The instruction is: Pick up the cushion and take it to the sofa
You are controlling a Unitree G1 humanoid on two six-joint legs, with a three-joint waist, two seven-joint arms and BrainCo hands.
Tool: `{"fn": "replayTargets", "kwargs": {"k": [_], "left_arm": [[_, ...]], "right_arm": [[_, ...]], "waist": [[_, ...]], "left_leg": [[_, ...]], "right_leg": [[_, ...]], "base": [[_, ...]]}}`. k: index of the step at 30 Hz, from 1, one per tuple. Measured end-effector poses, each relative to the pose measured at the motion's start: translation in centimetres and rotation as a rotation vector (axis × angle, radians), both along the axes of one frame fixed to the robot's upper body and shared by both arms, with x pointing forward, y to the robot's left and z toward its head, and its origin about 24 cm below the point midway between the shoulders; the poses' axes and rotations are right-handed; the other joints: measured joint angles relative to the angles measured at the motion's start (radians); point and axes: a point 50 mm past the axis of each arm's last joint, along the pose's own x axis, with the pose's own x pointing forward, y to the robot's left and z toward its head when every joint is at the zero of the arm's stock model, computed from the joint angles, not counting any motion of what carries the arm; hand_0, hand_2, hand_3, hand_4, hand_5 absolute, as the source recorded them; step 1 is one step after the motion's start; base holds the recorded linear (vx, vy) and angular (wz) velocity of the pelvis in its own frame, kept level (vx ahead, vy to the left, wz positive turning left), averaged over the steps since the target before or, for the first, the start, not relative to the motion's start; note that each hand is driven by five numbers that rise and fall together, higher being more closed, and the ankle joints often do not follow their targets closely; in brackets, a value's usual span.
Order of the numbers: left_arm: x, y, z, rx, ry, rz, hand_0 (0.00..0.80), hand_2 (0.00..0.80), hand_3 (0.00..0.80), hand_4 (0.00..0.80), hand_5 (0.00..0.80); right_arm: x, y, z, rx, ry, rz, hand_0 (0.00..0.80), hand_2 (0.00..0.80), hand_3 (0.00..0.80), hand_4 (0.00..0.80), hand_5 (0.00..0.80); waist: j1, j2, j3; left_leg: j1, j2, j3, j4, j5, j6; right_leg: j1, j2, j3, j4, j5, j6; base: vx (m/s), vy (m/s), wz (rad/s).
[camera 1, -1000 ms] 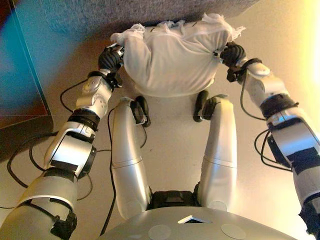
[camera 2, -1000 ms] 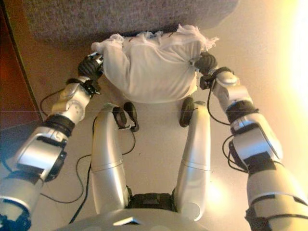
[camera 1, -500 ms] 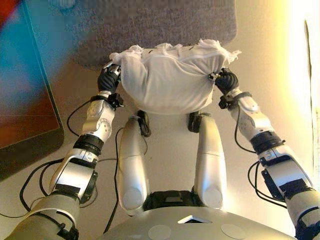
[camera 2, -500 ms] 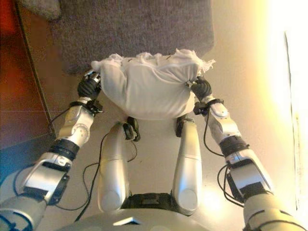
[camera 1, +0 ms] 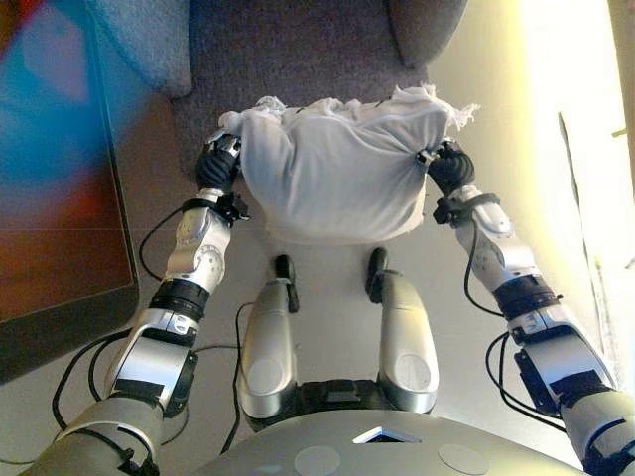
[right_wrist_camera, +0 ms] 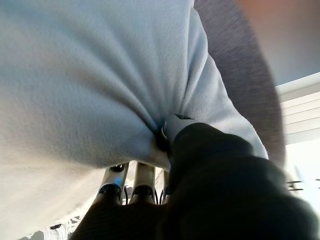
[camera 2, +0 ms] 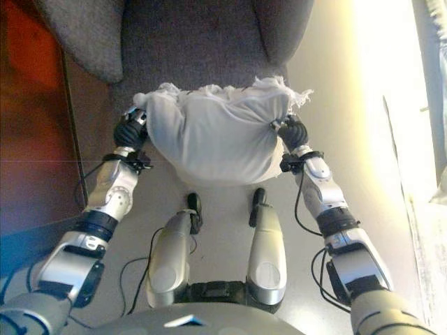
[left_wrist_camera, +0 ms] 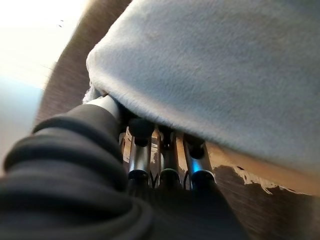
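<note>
The white cushion (camera 1: pixel 337 169) with frayed top corners hangs between my two hands in front of me, just before the grey sofa seat (camera 1: pixel 288 50). My left hand (camera 1: pixel 216 167) is shut on the cushion's left edge. My right hand (camera 1: pixel 448 167) is shut on its right edge. In the left wrist view my fingers (left_wrist_camera: pixel 162 165) curl under the cushion (left_wrist_camera: pixel 225 70). In the right wrist view my thumb (right_wrist_camera: pixel 175 127) presses into the cushion's cloth (right_wrist_camera: pixel 75 75).
The sofa's two grey armrests (camera 2: pixel 84 35) (camera 2: pixel 283 28) stand either side of the seat. A dark brown cabinet or table (camera 1: pixel 55 208) lies to my left. Pale floor (camera 1: pixel 536 129) runs along my right, bright with light.
The whole view has shifted as I rose in front of the sofa: its seat and armrests have come into sight. Both hands still hold the cushion the same way.
</note>
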Motion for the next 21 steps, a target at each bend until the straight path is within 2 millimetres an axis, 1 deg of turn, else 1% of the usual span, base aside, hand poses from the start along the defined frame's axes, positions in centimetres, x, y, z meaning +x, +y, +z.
{"fn": "replayTargets", "kwargs": {"k": [4,6,8,11,13,14,18,21], "left_arm": [[-1.5,0.0,-2.2,-0.002,0.078,0.007,0.8,0.8,0.8,0.8,0.8],[-2.1,-0.1,-3.3,-0.007,0.119,0.007,0.8,0.8,0.8,0.8,0.8],[-2.7,-0.3,-4.3,-0.018,0.153,0.004,0.8,0.8,0.8,0.8,0.8],[-3.2,-0.4,-5.1,-0.024,0.192,0.0,0.8,0.8,0.8,0.8,0.8],[-3.6,-0.6,-5.8,-0.029,0.225,-0.006,0.8,0.8,0.8,0.8,0.8],[-3.8,-0.5,-6.1,-0.029,0.24,-0.008,0.8,0.8,0.8,0.8,0.8],[-4.5,-0.5,-7.1,0.009,0.295,-0.019,0.8,0.8,0.8,0.8,0.8],[-4.9,-0.1,-7.2,0.021,0.309,-0.021,0.8,0.8,0.8,0.8,0.8]], "right_arm": [[-1.4,0.0,-1.9,0.007,0.075,0.005,0.8,0.8,0.8,0.8,0.8],[-1.9,0.0,-2.7,0.013,0.111,-0.005,0.8,0.8,0.8,0.8,0.8],[-2.5,-0.1,-3.4,0.0,0.14,-0.019,0.8,0.8,0.8,0.8,0.8],[-2.9,-0.2,-4.1,-0.008,0.179,-0.031,0.8,0.8,0.8,0.8,0.8],[-3.1,-0.3,-4.5,-0.012,0.203,-0.037,0.8,0.8,0.8,0.8,0.8],[-3.2,-0.3,-4.6,-0.013,0.214,-0.043,0.8,0.8,0.8,0.8,0.8],[-4.7,-0.2,-6.5,0.013,0.284,-0.053,0.8,0.8,0.8,0.8,0.8],[-5.6,0.1,-7.6,0.032,0.325,-0.051,0.8,0.8,0.8,0.8,0.8]], "waist": [[0.001,0.007,-0.135],[0.005,0.013,-0.191],[0.001,0.012,-0.23],[0.002,0.018,-0.262],[0.001,0.037,-0.293],[0.002,0.04,-0.3],[0.001,0.034,-0.375],[0.004,0.03,-0.395]], "left_leg": [[0.103,0.005,-0.003,-0.125,0.032,-0.012],[0.147,0.007,-0.007,-0.153,0.035,-0.014],[0.182,0.002,-0.017,-0.158,0.035,-0.013],[0.232,-0.004,-0.018,-0.18,0.035,-0.012],[0.274,-0.005,-0.02,-0.245,0.035,-0.012],[0.294,-0.012,-0.019,-0.266,0.043,-0.011],[0.314,-0.03,-0.015,-0.305,0.053,0.003],[0.344,-0.04,-0.001,-0.338,0.06,0.009]], "right_leg": [[0.105,0.029,-0.02,-0.114,0.023,0.001],[0.157,0.044,-0.019,-0.156,0.029,0.004],[0.206,0.044,-0.019,-0.183,0.027,0.007],[0.259,0.044,-0.019,-0.211,0.027,0.012],[0.281,0.05,-0.02,-0.238,0.038,0.02],[0.298,0.047,-0.019,-0.256,0.046,0.026],[0.336,0.038,-0.017,-0.336,0.083,0.041],[0.36,0.032,-0.011,-0.368,0.099,0.047]], "base": [[0.24,-0.053,0.03],[0.211,-0.014,-0.01],[0.148,0.043,0.06],[0.141,0.124,0.02],[0.134,0.131,-0.03],[0.116,0.132,-0.03],[0.087,0.14,-0.01],[0.042,0.164,-0.08]]}}
